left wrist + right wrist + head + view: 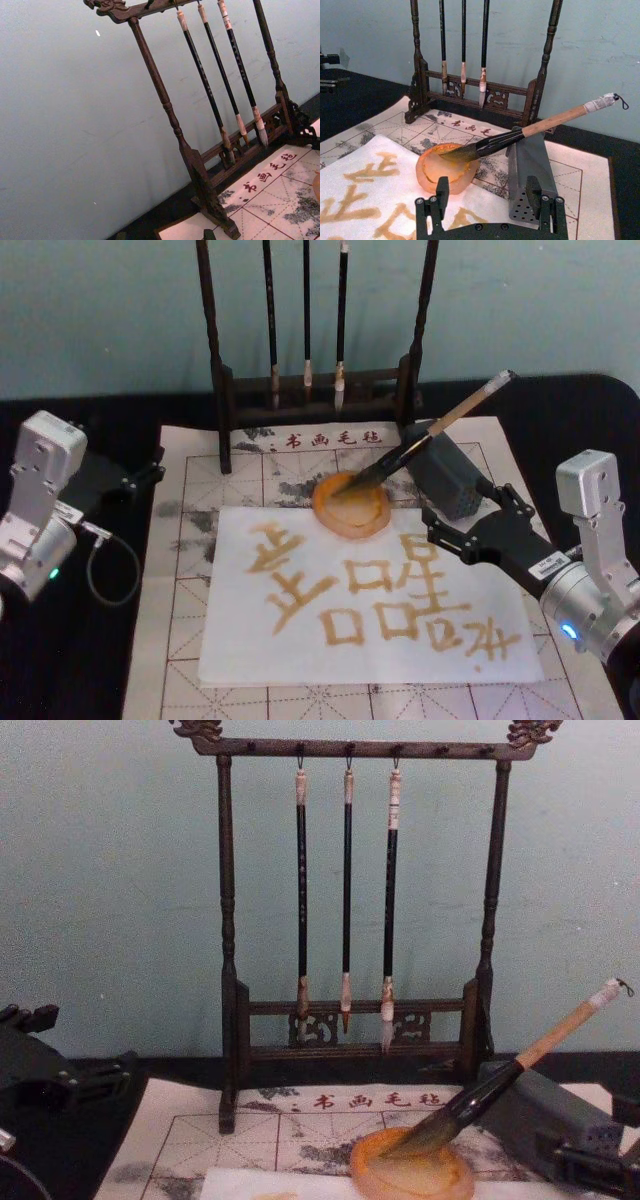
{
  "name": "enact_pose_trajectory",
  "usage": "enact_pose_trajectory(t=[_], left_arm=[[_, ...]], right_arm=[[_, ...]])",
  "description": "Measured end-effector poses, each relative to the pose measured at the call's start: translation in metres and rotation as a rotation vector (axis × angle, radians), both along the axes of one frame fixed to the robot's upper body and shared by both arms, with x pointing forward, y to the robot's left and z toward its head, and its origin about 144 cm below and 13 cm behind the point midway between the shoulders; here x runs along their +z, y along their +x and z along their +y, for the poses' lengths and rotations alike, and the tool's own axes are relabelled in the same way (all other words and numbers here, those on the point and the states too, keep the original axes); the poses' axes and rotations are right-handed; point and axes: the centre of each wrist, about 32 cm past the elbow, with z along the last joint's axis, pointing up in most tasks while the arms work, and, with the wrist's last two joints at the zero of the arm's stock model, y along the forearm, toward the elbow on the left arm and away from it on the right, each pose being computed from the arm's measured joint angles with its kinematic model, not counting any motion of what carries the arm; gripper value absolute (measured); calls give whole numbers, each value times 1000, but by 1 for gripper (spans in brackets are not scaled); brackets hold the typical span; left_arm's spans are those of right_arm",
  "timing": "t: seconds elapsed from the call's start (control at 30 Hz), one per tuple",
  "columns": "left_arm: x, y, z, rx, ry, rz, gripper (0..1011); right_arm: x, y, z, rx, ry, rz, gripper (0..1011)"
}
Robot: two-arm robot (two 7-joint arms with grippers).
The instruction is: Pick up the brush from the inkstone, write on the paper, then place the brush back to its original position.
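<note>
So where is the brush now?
In the head view the brush lies tilted right of centre, bristles in the inkstone, handle propped on the grey block, ahead of the open right end effector.

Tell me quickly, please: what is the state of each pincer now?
Left pincer: parked at the left of the mat, holding nothing; open.
Right pincer: open, empty, just short of the inkstone and brush.

My arms end in silver-grey, boxy wrist housings with rounded metal collars, each showing a small blue-green light. The right gripper [452, 525] is matt black, with a white label on its body and round screws along its front bar. The left gripper [140, 478] is black too; a thin dark cable loops beside it.
</note>
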Motion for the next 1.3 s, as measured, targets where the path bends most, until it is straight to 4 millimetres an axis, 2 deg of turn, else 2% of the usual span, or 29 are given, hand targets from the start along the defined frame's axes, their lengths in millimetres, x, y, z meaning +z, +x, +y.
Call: enact_pose_trajectory(t=[1.3], left_arm=[[0,0,0,0,0,0,1001]], right_arm=[[0,0,0,0,1,0,1003]])
